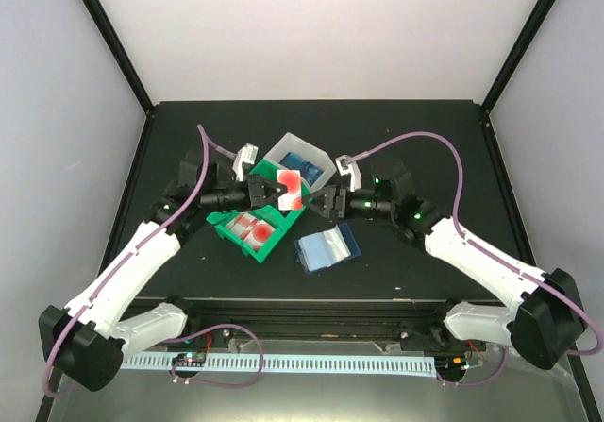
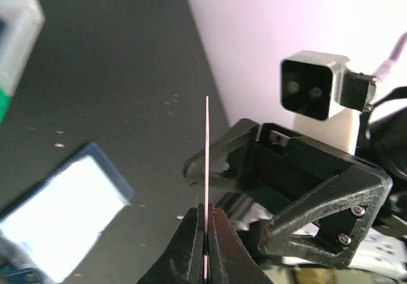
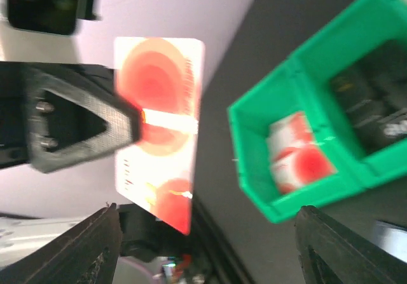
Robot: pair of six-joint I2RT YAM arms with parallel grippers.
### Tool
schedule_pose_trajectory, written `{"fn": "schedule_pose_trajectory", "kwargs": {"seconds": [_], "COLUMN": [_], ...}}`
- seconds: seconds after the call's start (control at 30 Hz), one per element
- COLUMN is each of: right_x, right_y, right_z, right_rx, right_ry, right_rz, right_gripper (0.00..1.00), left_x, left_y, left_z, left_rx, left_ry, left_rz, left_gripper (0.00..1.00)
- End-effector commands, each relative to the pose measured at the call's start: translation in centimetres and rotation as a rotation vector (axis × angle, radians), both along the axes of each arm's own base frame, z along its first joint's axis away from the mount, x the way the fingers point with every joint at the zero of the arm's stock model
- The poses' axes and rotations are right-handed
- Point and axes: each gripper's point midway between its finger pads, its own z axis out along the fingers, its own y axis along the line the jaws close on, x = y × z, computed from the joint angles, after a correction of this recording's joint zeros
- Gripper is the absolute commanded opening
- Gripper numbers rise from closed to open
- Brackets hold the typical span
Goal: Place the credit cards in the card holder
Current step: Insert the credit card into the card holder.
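My left gripper is shut on a red-and-white credit card and holds it above the table. In the left wrist view the card is edge-on, upright between the shut fingers. My right gripper is open and empty, facing the card from the right. In the right wrist view the card is face-on ahead of my open right gripper. The dark blue card holder lies open on the table, clear sleeves up, and also shows in the left wrist view.
A green bin holds red-and-white cards and black cards. A white bin behind it holds blue cards. Both bins stand left of and behind the holder. The black frame runs along the table's near edge.
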Motion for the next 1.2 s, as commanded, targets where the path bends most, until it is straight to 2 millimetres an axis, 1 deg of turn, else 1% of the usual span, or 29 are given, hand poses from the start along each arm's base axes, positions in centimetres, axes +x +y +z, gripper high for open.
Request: {"fn": "schedule_pose_trajectory", "kwargs": {"seconds": [0.0, 0.07, 0.27, 0.43, 0.53, 0.63, 0.7, 0.73, 0.83, 0.9, 0.97, 1.03, 1.1, 1.17], "right_x": [-2.3, -2.2, -2.7, -3.4, -3.8, -4.3, -4.6, -4.7, -4.4, -3.7, -2.8, -1.9, -1.1, -0.9], "right_y": [1.8, 2.0, 1.7, 1.9, 2.0, 1.9, 1.8, 1.7, 1.3, 0.7, -0.3, -1.7, -3.4, -4.6], "right_z": [4.0, 4.0, 4.7, 4.4, 5.0, 5.7, 6.2, 6.3, 6.2, 5.2, 3.8, 1.9, -0.8, -3.5], "right_rx": [0.205, 0.208, 0.247, 0.277, 0.311, 0.337, 0.349, 0.349, 0.322, 0.261, 0.205, 0.148, 0.069, 0.009], "right_ry": [0.081, 0.126, 0.168, 0.228, 0.23, 0.21, 0.193, 0.188, 0.145, 0.134, 0.154, 0.193, 0.272, 0.379], "right_rz": [0.145, 0.138, 0.129, 0.161, 0.189, 0.211, 0.23, 0.234, 0.21, 0.168, 0.124, 0.062, -0.02, -0.079], "right_gripper": [0.74, 0.68, 0.58, 0.38, 0.25, 0.12, 0.02, 0.01, 0.01, 0.01, 0.01, 0.01, 0.01, 0.01], "left_x": [-2.1, -2.6, -3.6, -4.3, -4.6, -4.7, -4.8, -4.7, -4.7, -4.5, -4.1, -3.7, -3.6, -3.5], "left_y": [-2.2, -2.3, -2.2, -2.3, -2.2, -2.1, -2.1, -2.1, -2.0, -1.5, -0.9, -0.4, -0.5, -1.0], "left_z": [3.5, 3.9, 4.4, 4.4, 4.1, 3.3, 3.0, 2.9, 2.4, 1.2, -0.3, -1.6, -2.6, -3.4], "left_rx": [-0.242, -0.276, -0.321, -0.357, -0.365, -0.358, -0.352, -0.347, -0.297, -0.241, -0.17, -0.106, -0.063, -0.046], "left_ry": [0.04, 0.061, 0.104, 0.125, 0.13, 0.14, 0.136, 0.126, 0.065, 0.056, 0.044, 0.027, -0.008, -0.018], "left_rz": [-0.147, -0.159, -0.181, -0.198, -0.199, -0.191, -0.191, -0.19, -0.181, -0.147, -0.104, -0.07, -0.068, -0.078], "left_gripper": [0.02, 0.02, 0.01, 0.02, 0.02, 0.03, 0.07, 0.13, 0.35, 0.46, 0.52, 0.54, 0.55, 0.55]}}
